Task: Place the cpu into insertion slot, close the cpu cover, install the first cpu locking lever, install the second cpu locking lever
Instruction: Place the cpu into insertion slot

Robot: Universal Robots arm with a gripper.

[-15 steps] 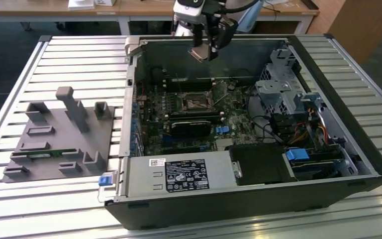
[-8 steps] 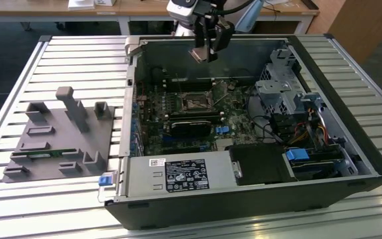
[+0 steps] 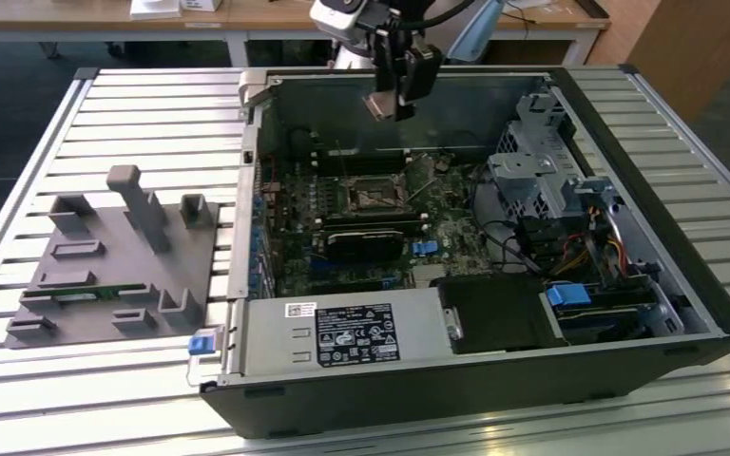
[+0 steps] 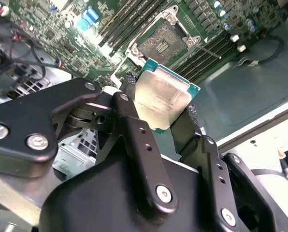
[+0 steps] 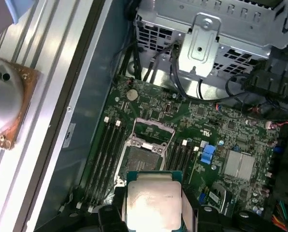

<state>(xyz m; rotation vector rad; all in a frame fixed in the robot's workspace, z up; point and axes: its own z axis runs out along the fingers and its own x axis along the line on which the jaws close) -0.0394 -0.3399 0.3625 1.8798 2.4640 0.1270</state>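
Observation:
My gripper (image 3: 397, 95) hangs above the back of the open computer case, shut on the cpu (image 3: 382, 104). In both wrist views the cpu (image 4: 163, 96) (image 5: 152, 200) is a square chip with a silver-grey top and a green edge, pinched at two opposite sides by the black fingers (image 4: 129, 84) (image 5: 190, 209). Below it on the green motherboard lies the insertion slot (image 3: 372, 196) (image 4: 162, 43) (image 5: 143, 159), uncovered, with a dark centre and a metal rim. The cpu cover (image 5: 153, 130) stands flipped up at one side of the slot. The chip is well above the slot, not touching it.
Memory slots (image 5: 108, 145) flank the socket. A metal drive cage (image 3: 543, 176) (image 5: 207, 38) and cables fill the case on the exterior view's right. A black block (image 3: 372, 239) and a labelled power supply (image 3: 339, 332) sit nearer. A grey fixture (image 3: 111, 256) stands on the slatted table (image 3: 149, 114).

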